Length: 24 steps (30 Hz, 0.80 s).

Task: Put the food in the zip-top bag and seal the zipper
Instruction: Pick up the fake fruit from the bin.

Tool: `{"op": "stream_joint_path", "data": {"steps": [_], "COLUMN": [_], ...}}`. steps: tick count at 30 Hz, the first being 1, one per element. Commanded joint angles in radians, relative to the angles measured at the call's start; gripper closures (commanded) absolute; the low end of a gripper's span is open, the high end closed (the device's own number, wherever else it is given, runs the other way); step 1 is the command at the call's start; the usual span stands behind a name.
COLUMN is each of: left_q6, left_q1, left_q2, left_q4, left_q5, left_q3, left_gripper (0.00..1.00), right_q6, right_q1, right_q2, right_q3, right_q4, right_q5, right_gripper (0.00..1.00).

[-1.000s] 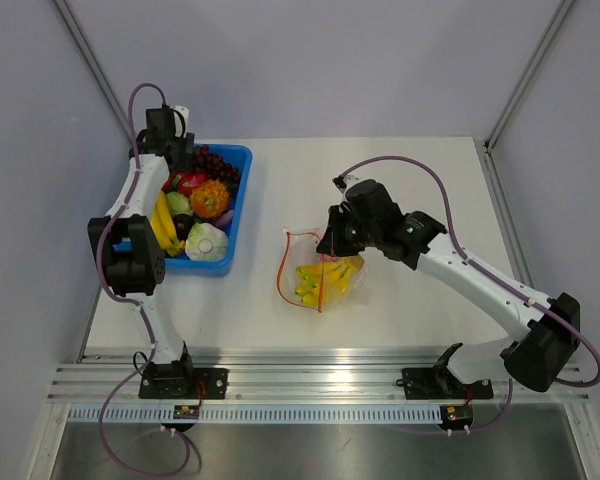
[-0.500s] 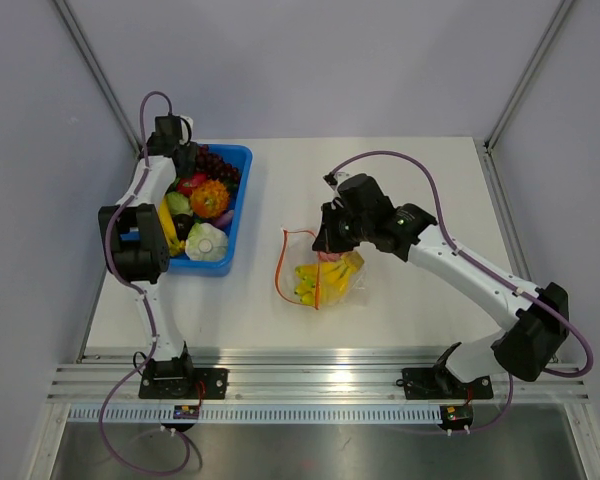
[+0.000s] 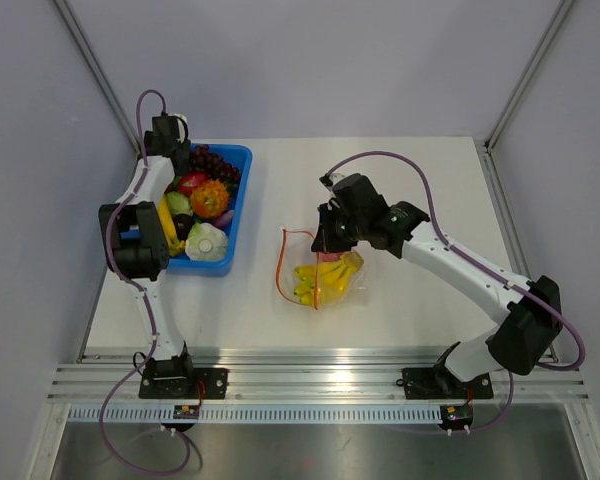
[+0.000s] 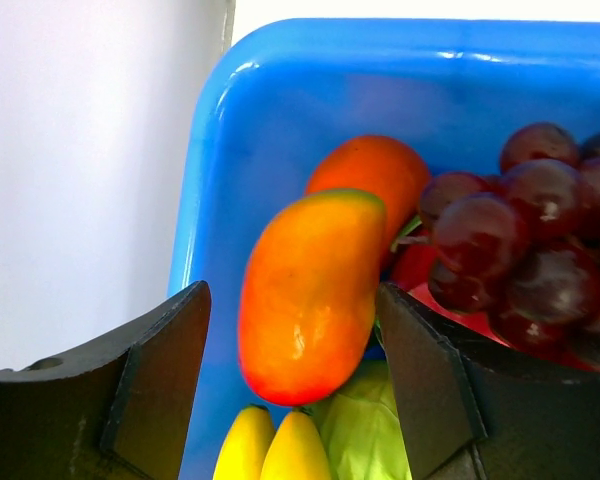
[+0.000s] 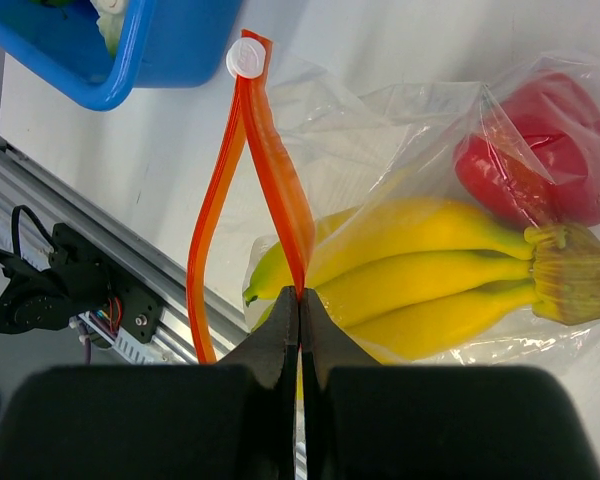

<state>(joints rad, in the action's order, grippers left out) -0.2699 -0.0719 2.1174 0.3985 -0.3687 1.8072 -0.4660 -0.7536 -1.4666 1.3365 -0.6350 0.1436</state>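
- Change over the last second: further swing of the left arm toward the far-left corner of the blue tray [image 3: 242, 195]; slight widening of the left claw [image 4: 292, 345], then steady.
- Now open, straddling an orange mango-like piece [image 4: 315, 240], gripping nothing yet.
- Reads as line-up for the next pick, so bagging not finished.
- Small creep of the right arm toward the far side of the zip-top bag [image 3: 330, 285]; no real shift of the bag on the table [image 3: 420, 170].
- Right claw [image 5: 300, 296] shut hard on the zipper [image 5: 270, 150], pinching one point of the strip.
- Bag mid-table, well apart from the tray; yellow bananas [image 5: 430, 270] and a red piece [image 5: 540, 150] already inside.
- Only in the right wrist view: split of the strip below the white slider tab [image 5: 247, 58] into two strands, one in the pinch, the other bowed off to the left. Mouth open over that stretch, so no seal yet. From the top, just an orange loop at the bag's left edge.
- Only in the left wrist view: mango piece near the tray's corner wall, right beside dark grapes [image 4: 520, 230]. Mostly hidden under the arm from the top.
- Only from the top: both arms together, spacing of tray and bag.
- Probably holding the mouth open for the drop; sealing after that.
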Motion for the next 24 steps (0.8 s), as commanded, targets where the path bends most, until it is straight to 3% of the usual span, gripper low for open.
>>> {"op": "stream_joint_path", "data": {"steps": [1, 11, 18, 24], "left_q6": [0.000, 0.034, 0.072, 0.101], "left_q1": [-0.008, -0.009, -0.009, -0.002], "left_q2": [0.032, 0.055, -0.025, -0.212], "left_q4": [-0.058, -0.070, -0.082, -0.112], "left_q5": [-0.049, -0.096, -0.110, -0.084], "left_q3": [0.032, 0.009, -0.035, -0.146], "left_gripper": [0.30, 0.33, 0.54, 0.69], "right_q6": [0.020, 0.018, 0.017, 0.004], "right_q1": [-0.006, -0.006, -0.006, -0.006], "right_q2": [-0.009, -0.011, 0.006, 0.026], "right_q3": [0.049, 0.047, 0.039, 0.024], "right_q4": [-0.006, -0.011, -0.009, 0.011], "right_q5": [-0.002, -0.010, -0.012, -0.004], "right_gripper": [1.00, 1.00, 1.00, 1.00]}}
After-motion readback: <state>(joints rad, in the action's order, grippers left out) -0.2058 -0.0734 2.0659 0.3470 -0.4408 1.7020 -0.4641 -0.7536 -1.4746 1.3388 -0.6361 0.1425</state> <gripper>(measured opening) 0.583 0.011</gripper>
